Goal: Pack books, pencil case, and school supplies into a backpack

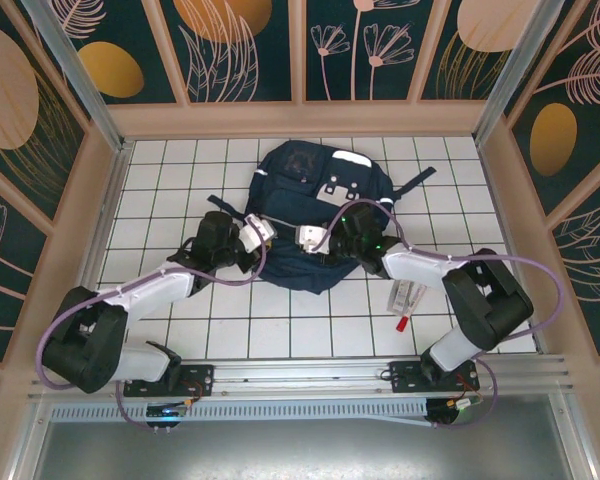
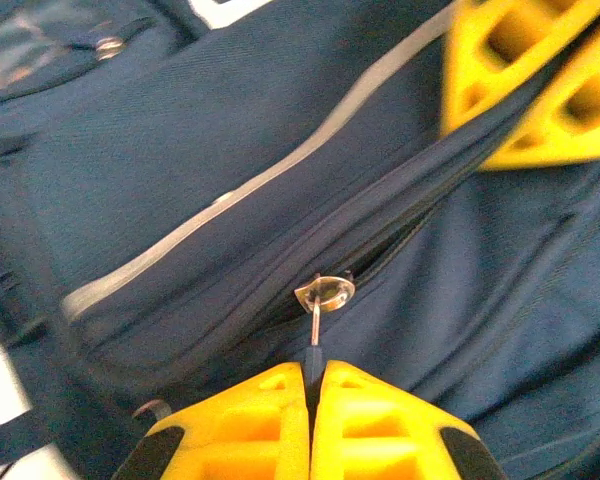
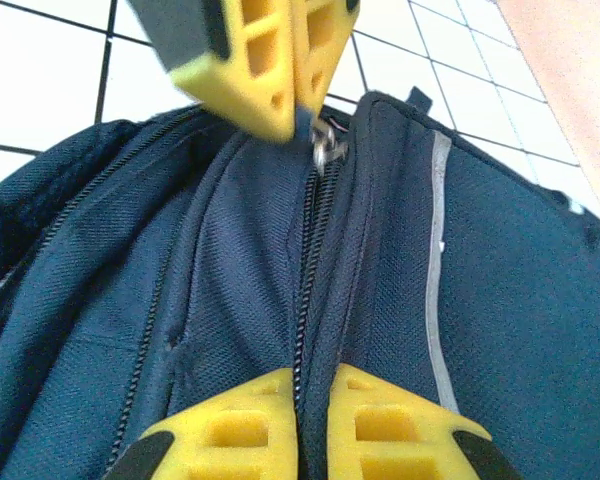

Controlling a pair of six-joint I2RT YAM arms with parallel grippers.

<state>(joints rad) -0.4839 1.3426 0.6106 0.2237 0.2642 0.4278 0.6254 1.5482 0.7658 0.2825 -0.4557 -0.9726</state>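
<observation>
At the near right of the tiled table (image 1: 180, 330), just beside the right arm's forearm, a whitish packet (image 1: 410, 296) lies flat, with the red end of the pen (image 1: 403, 322) at its near edge; both are outside the backpack (image 1: 310, 170) and apart from it.

Farther in, both arms reach to the middle of the table and meet over the near end of the navy backpack. The left gripper (image 2: 311, 375) is closed, its yellow fingers pinching the stem of the metal zipper pull (image 2: 323, 292), which stands at the end of a dark zipper track (image 3: 310, 250). The right gripper (image 3: 302, 385) is closed too, its fingers pressed together on the zipper seam facing the left one; it looks to be nipping a fold of the backpack's fabric there, though the blurred view leaves that unsure.

Beyond the grippers a pale reflective stripe (image 2: 230, 200) runs beside the zipper, and the bag's white-grey patch (image 1: 352, 160) lies towards the far wall.
</observation>
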